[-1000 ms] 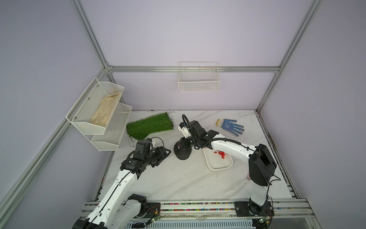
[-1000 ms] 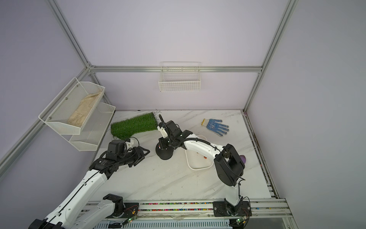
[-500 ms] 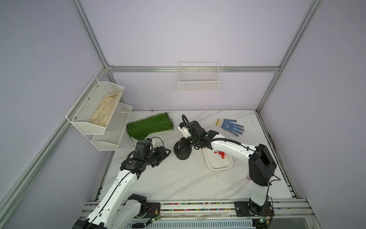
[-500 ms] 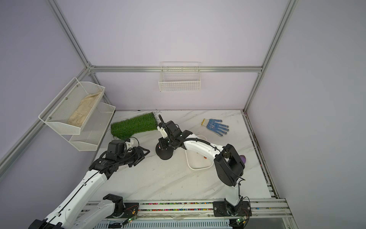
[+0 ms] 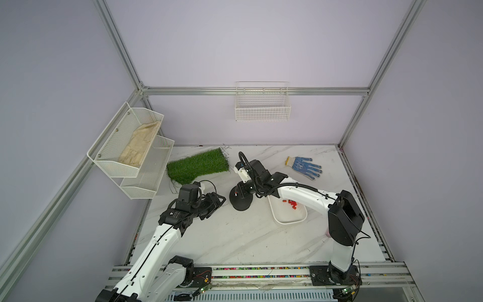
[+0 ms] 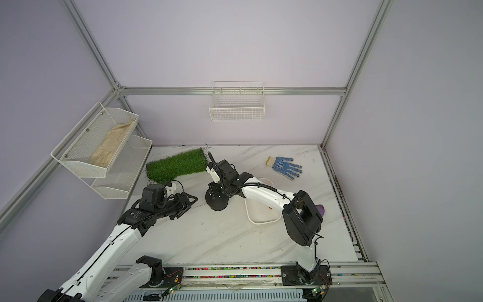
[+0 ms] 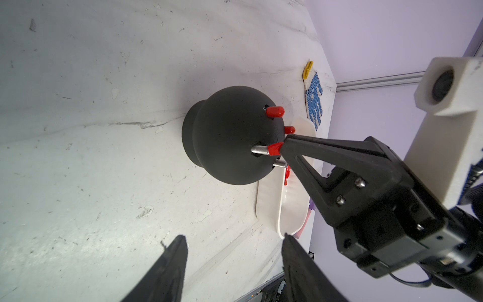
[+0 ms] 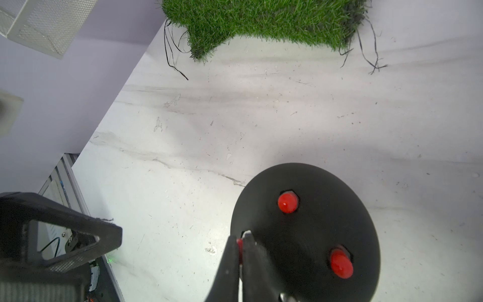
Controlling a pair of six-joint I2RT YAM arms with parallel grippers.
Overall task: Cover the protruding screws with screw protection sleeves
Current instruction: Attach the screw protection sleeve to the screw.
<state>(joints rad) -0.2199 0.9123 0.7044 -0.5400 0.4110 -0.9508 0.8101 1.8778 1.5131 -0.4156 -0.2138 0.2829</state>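
Observation:
The black dome base (image 5: 241,201) stands mid-table, to the left of a white tray (image 5: 287,221) that holds several loose red screw protection sleeves (image 5: 291,202). In the left wrist view two protruding screws wear red sleeves (image 7: 275,112) (image 7: 289,130). A third screw (image 7: 260,150) has a sleeve (image 7: 274,149) on its tip only, and my right gripper (image 8: 241,240) is shut on that sleeve. The fourth screw (image 7: 279,164) is bare. My left gripper (image 7: 233,238) hovers open and empty left of the base (image 6: 217,200), apart from it.
A green grass mat (image 5: 198,167) lies behind the base and a blue dotted glove (image 5: 304,167) at the back right. White mesh racks (image 5: 130,146) hang on the left wall and a wire basket (image 5: 262,104) on the back wall. A purple cylinder (image 6: 321,209) sits behind my right arm.

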